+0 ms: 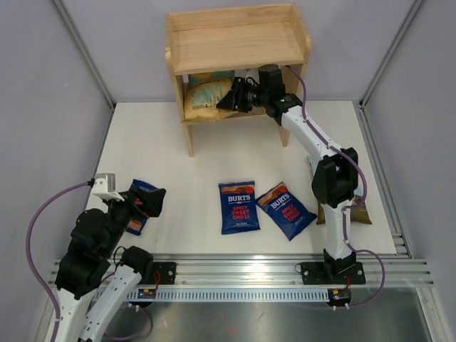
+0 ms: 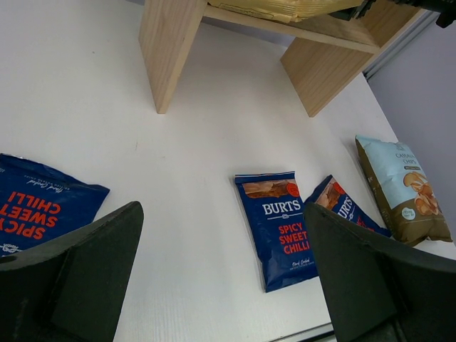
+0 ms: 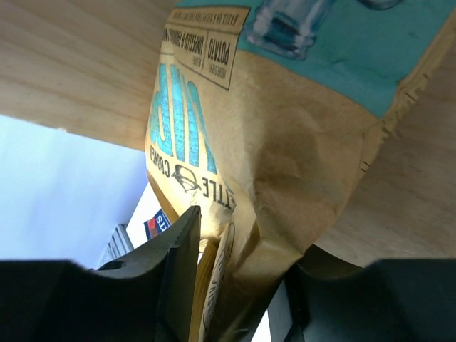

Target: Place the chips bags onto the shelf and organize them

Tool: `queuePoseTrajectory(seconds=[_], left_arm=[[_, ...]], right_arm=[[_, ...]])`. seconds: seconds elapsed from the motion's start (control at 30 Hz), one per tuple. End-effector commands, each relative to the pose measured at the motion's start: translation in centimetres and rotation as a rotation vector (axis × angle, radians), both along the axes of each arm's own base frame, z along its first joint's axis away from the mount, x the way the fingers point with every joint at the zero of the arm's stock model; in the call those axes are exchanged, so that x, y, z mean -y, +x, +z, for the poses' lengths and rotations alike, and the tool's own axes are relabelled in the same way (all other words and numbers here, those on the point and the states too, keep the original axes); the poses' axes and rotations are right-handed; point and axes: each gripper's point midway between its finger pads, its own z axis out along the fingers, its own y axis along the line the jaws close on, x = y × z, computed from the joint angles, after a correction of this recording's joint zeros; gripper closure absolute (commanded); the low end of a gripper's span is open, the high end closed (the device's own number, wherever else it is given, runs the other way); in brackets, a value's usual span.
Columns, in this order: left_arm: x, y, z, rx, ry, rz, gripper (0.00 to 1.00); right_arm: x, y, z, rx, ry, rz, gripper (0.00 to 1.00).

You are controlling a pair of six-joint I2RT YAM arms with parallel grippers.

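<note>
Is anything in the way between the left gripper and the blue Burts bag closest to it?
Nothing visible does. The open left gripper hangs above the table, and that Burts bag lies flat and uncovered right by one finger, with no other object between them.

You can read "BURTS SPICY SWEET CHILLI" on the middle dark-blue bag (image 1: 239, 208) and the right dark-blue bag (image 1: 286, 211) — "SPICY SWEET CHILLI" on the left dark-blue bag (image 2: 39, 206), "POTATO" on the tan-and-teal bag (image 3: 299, 142).

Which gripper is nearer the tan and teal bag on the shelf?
Right. The right gripper is at the tan-and-teal bag, fingers either side of its edge; the left gripper hangs open over the table's near left, far from the shelf.
</note>
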Motion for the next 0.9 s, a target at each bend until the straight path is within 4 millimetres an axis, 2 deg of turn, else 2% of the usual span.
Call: queuePoseTrajectory(seconds=[0.0,0.1,0.17,0.3,0.33,0.37,0.5,0.63,0.77,0.87], left_arm=[[0.7,0.5,0.9,0.038,0.003,-0.033,0.01],[0.7,0.4,0.9,0.041,0.003,-0.036,0.01],[0.8,0.4,0.9,0.041,0.002,-0.039,0.01],[0.8,0.4,1.0,0.044,0.002,-0.042,0.01],[0.8,0.4,0.9,0.042,0.003,-0.042,0.01],[0.8,0.4,0.9,0.042,0.003,-0.044,0.01],[0.9,0.3,1.0,0.045,0.001,-0.047,0.01],[0.9,0.3,1.0,0.048,0.000,-0.047,0.01],[0.9,0.3,1.0,0.046,0.000,-0.048,0.01],[0.9,0.3,1.0,0.048,0.000,-0.050,0.01]], right_arm=[[-2.8,-2.0,3.1,0.149,0.079,0.135,0.56],[-3.0,-2.2,3.0,0.147,0.092,0.144,0.57],[-2.8,-2.0,2.8,0.136,0.083,0.132,0.54],[-1.8,-1.4,2.3,0.125,0.042,0.052,0.45],[-1.4,-1.3,2.9,0.140,0.036,0.023,0.41],[-1.0,-1.2,2.6,0.130,0.019,-0.001,0.31],[1.1,-0.2,2.5,0.124,-0.059,-0.136,0.31],[2.9,-0.1,2.5,0.107,-0.113,-0.232,0.31],[4.1,0.0,2.7,0.114,-0.140,-0.289,0.32],[4.9,0.1,3.0,0.130,-0.165,-0.324,0.36]])
